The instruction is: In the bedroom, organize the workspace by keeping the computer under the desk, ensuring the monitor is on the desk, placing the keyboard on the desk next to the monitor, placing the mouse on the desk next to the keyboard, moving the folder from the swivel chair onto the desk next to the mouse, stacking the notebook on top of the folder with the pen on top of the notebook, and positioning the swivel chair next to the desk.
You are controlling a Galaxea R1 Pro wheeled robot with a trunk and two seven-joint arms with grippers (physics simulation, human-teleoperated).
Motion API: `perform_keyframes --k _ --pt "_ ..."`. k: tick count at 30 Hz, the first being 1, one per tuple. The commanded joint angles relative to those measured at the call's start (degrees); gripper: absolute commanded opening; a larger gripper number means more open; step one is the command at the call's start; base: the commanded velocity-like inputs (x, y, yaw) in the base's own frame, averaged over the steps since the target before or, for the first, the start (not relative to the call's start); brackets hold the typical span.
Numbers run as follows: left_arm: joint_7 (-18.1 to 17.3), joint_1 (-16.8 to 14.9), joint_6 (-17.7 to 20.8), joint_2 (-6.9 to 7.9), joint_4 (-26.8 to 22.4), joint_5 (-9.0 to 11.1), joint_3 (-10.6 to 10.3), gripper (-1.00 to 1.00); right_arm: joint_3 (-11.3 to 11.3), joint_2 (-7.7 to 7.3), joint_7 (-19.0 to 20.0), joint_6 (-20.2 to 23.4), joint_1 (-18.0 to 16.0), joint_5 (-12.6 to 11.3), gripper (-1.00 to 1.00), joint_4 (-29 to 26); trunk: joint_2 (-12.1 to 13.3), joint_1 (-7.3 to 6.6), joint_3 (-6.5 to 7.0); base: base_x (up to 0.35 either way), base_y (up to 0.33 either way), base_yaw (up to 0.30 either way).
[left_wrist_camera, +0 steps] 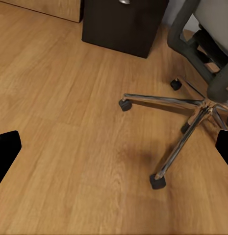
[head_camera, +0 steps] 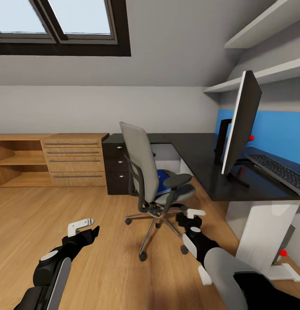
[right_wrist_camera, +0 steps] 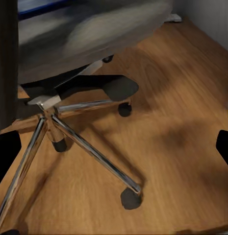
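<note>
Both arms are stretched forward and held low. The left gripper (head_camera: 90,227) has its fingers spread wide with nothing between them, and the right gripper (head_camera: 189,214) is the same, fingertips far apart and empty.

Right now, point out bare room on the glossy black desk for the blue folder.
The glossy black desk is bare from its near edge beside the grey swivel chair back toward the corner. It is crowded around the thin black monitor and dark keyboard. The bright blue folder still lies on the seat.
</note>
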Motion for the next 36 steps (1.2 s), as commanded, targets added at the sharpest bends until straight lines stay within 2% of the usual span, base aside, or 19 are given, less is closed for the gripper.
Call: perform_keyframes --k 1,8,25,36 --pt "0.4 -0.03 0.28 -0.03 -0.08 0.62 0.16 1.0 -0.43 -0.24 -0.08 -0.27 -0.04 -0.13 1.0 0.1 -0.03 -0.01 -0.06 0.018 0.0 0.0" --pt "0.4 -0.03 0.24 -0.07 -0.11 0.6 1.36 1.0 -0.97 -1.0 -0.1 -0.26 -0.05 -0.14 1.0 0.16 -0.03 -0.01 -0.06 0.098 0.0 0.0" --pt "0.4 -0.03 0.24 -0.12 -0.11 0.59 1.41 1.0 -0.97 -1.08 -0.08 -0.53 -0.05 -0.08 1.0 0.09 -0.03 -0.01 -0.06 0.269 0.0 0.0" --pt "0.4 -0.03 0.23 -0.12 -0.02 0.58 1.41 1.0 -0.88 -1.05 -0.16 -5.42 -0.05 0.02 1.0 -0.02 -0.03 -0.01 -0.06 0.011 0.0 0.0"
